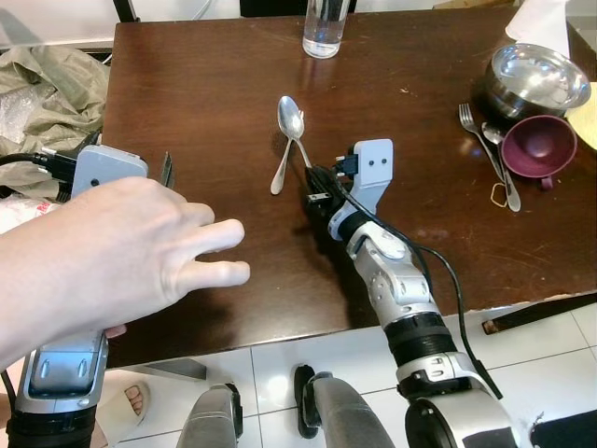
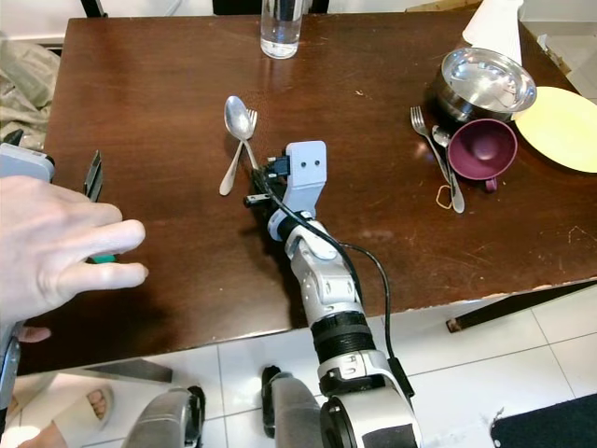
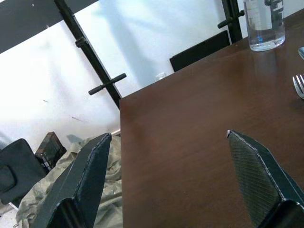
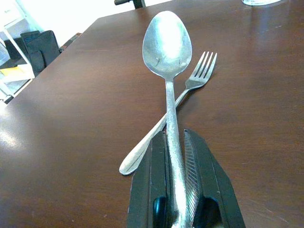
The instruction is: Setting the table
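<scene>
Clamping the spoon (image 4: pixel 167 52) by its handle, the right pincer (image 4: pixel 176 190) sits over the middle of the dark wood surface (image 1: pixel 205 103), fingers together on the metal, bowl pointing toward the far edge. The spoon's handle crosses over a fork (image 4: pixel 199 71) lying on the surface, tines toward the far edge, its handle angling under the spoon toward the near-left. Left pincer (image 3: pixel 171 180) hovers at the surface's left edge, fingers (image 3: pixel 83 178) spread wide apart, nothing between them. A person's hand (image 1: pixel 121 247) rests over the left arm's wrist housing, fingers stretched across the near-left part of the surface. A clear glass (image 1: pixel 325 26) with water stands at the far edge, roughly centre. Toward the far-right corner: a steel bowl (image 1: pixel 536 75), and just nearer of it a maroon cup (image 1: pixel 536 145) standing upright, mouth facing up. A second fork (image 1: pixel 480 140) and spoon (image 1: pixel 504 168) lie side by side just left of the cup, with a small rubber band (image 1: pixel 499 194) by their handles. A yellow plate (image 2: pixel 560 126) sits at the right edge, beside the bowl and cup. Crumpled olive fabric (image 1: pixel 47 84) lies off the left edge. The floor (image 1: pixel 532 345) under the near edge is white tile.
</scene>
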You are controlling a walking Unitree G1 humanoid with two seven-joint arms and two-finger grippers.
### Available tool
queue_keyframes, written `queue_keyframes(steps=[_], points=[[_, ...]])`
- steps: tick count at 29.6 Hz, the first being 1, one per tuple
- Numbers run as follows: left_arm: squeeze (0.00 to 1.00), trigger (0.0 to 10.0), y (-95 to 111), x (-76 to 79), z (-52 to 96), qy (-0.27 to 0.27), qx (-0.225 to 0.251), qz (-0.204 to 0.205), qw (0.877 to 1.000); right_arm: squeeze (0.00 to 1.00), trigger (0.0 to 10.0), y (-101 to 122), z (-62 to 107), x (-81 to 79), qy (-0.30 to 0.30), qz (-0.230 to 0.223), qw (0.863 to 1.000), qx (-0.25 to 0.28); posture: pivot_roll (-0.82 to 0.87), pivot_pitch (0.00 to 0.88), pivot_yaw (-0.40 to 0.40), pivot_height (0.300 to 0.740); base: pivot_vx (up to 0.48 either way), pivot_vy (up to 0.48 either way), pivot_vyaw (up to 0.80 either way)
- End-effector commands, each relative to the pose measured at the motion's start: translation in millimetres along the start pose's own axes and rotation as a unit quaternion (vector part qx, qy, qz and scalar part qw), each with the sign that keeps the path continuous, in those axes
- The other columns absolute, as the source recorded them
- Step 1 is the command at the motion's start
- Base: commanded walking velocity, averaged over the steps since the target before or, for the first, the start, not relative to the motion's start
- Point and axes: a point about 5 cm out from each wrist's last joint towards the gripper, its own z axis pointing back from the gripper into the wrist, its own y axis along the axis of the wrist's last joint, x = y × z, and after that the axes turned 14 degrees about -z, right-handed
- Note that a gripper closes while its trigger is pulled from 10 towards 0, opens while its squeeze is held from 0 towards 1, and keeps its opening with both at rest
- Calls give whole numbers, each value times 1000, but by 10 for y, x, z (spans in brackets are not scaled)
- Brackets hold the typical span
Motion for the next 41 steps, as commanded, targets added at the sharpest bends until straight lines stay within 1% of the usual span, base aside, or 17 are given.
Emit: queue_keyframes(steps=[1,41], points=[[0,10000,-138,-17,33,4,-32,-4,999,0,10000,-57,22,4,0,-1,1000,-12,42,131,6,740,0,0,0],[0,10000,-159,-31,35,10,-37,-5,999,0,10000,-59,24,7,-1,-2,1000,-12,43,134,5,740,0,0,0]])
